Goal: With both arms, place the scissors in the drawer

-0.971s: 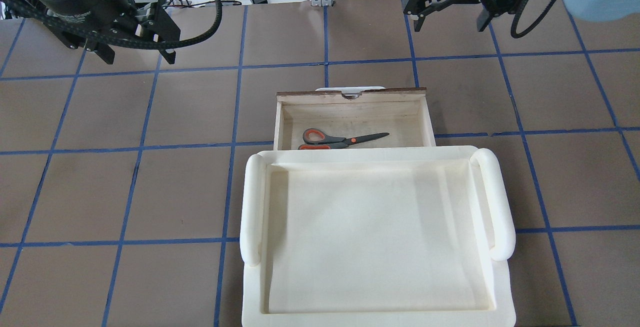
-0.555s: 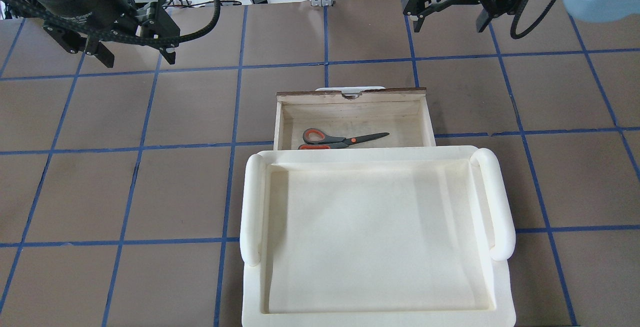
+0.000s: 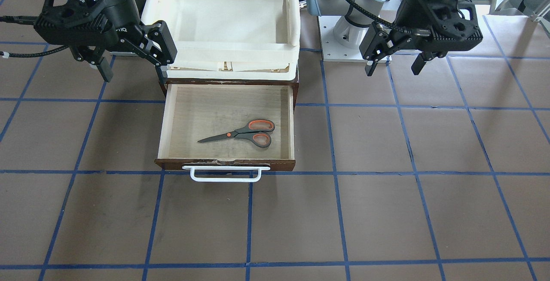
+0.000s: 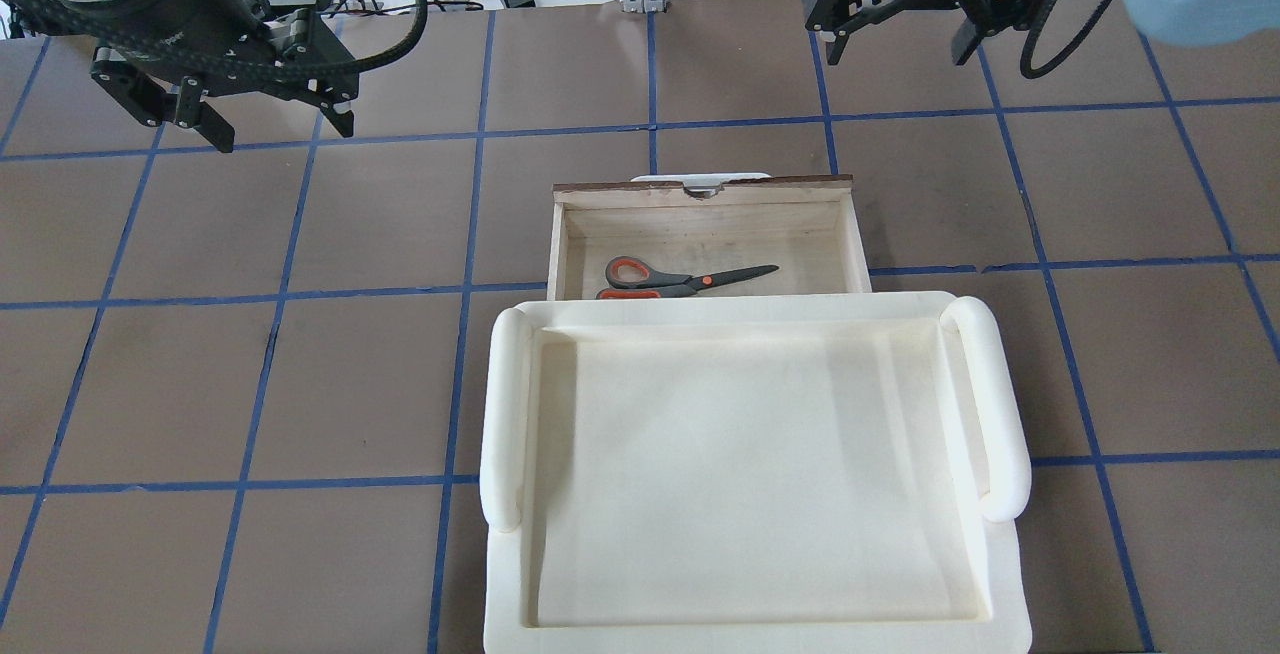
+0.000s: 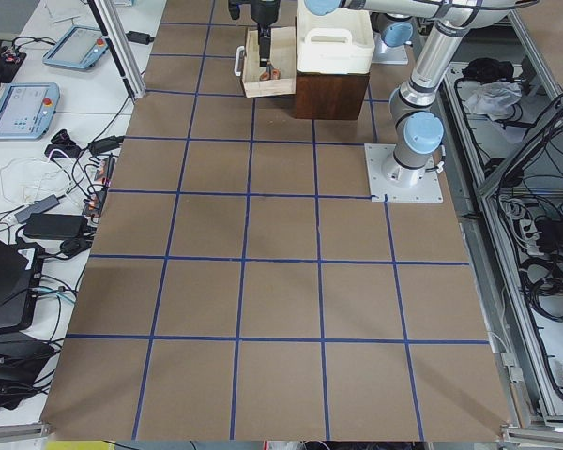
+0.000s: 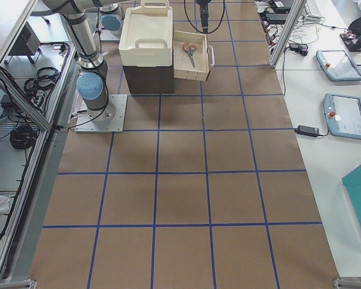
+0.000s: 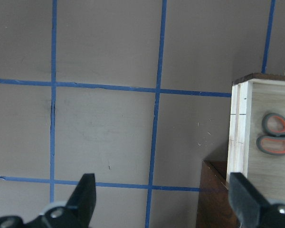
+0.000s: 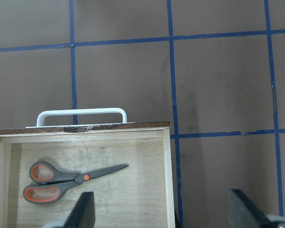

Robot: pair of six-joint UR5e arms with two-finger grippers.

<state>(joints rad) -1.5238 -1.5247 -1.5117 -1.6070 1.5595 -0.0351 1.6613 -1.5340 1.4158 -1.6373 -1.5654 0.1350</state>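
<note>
The scissors (image 3: 240, 134) lie flat inside the open drawer (image 3: 202, 113), loops toward my left side; they also show in the overhead view (image 4: 680, 279) and in the right wrist view (image 8: 71, 179). The drawer (image 4: 700, 229) is pulled out, with its white loop handle (image 3: 225, 174) on the far side from me. My left gripper (image 4: 280, 132) is open and empty above the table, well to the left of the drawer. My right gripper (image 4: 898, 49) is open and empty, beyond the drawer's right corner. The left wrist view catches the scissor loops (image 7: 275, 135) at its right edge.
A cream-white plastic tray (image 4: 505, 404) sits on top of the dark brown cabinet (image 6: 147, 78) that the drawer slides out of. The brown table has a blue tape grid. Cables and pendants lie beyond the table's ends.
My left gripper has shifted slightly and turned a little above the table. The right gripper, the drawer and the scissors have not moved.
</note>
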